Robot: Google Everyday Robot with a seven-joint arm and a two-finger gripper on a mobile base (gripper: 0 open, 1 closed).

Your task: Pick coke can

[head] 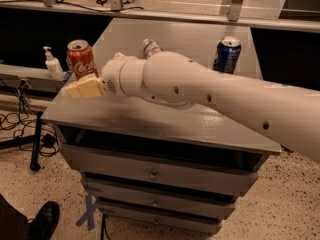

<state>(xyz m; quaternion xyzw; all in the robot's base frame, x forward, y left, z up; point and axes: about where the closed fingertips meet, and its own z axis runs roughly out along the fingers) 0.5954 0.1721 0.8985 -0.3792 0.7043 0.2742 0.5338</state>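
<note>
Coke can (81, 59) stands upright on the grey drawer cabinet (150, 121), and the gripper (81, 89) sits just in front of the can's base, low over the cabinet top. The gripper is set wide; whether it touches the can cannot be told. Right of the can and close by, a clear water bottle (150, 47) pokes up behind the white arm (200, 89); a dark blue can (227, 54) stands well further right, while a small pump bottle (52, 64) stands just left of the coke can on a lower ledge.
</note>
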